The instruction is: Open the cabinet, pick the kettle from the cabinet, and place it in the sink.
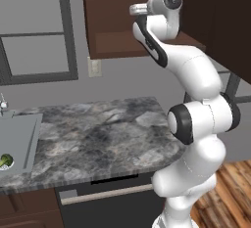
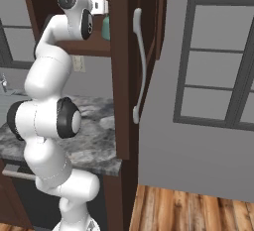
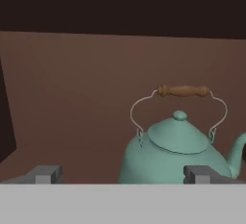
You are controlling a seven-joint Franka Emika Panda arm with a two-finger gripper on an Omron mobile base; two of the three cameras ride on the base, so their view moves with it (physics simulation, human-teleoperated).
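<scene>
The gripper (image 3: 123, 174) stands with its jaws wide apart and nothing between them, reaching into the open cabinet (image 2: 119, 66). The teal kettle (image 3: 178, 153) sits upright on the shelf just ahead and right of the fingertips (image 3: 197, 174), spout pointing right, its wooden-gripped wire handle arching left to right.

Bare shelf lies left of the kettle (image 3: 178, 151) inside the cabinet (image 3: 72, 98); its back wall stands behind.
</scene>
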